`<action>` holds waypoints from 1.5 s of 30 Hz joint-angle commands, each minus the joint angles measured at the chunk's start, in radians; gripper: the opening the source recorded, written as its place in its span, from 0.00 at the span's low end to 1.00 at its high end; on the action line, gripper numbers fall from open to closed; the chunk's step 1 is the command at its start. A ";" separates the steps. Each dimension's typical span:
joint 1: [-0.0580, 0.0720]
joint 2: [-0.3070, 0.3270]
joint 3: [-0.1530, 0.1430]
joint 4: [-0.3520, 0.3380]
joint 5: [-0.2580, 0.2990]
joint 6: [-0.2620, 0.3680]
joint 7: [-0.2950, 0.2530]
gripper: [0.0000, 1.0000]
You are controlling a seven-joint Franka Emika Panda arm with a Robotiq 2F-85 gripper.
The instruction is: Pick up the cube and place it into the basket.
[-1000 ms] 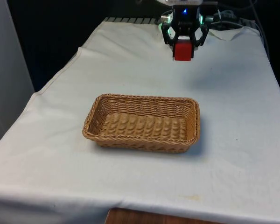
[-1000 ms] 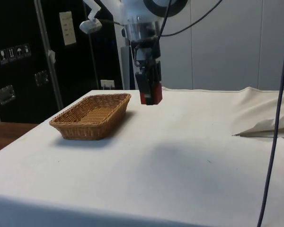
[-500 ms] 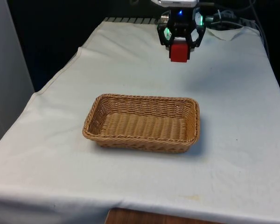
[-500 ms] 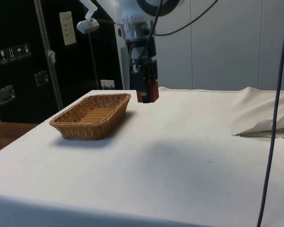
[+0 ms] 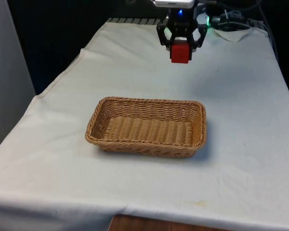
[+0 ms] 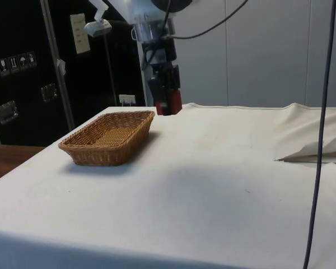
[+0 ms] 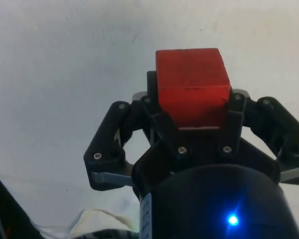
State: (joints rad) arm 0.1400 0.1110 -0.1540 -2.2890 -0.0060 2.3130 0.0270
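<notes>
Lab: cloth-covered table (image 5: 241, 159), dark equipment cabinets (image 6: 22, 73).

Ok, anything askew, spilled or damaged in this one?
Nothing stands out. The red cube sits squarely in the gripper, held above the white cloth beyond the wicker basket, which stands upright. The cloth is rumpled near its far end.
</notes>
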 commanded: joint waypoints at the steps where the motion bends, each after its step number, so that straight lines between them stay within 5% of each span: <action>1: -0.002 0.004 -0.001 0.013 0.009 -0.021 -0.010 0.00; 15: -0.002 0.046 -0.015 0.133 0.000 -0.130 -0.016 0.00; 27: -0.007 0.136 -0.026 0.325 0.008 -0.248 -0.036 0.00; 45: -0.006 0.264 -0.028 0.501 0.006 -0.292 -0.039 0.00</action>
State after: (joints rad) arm 0.1350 0.3790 -0.1830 -1.7850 -0.0030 2.0230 -0.0090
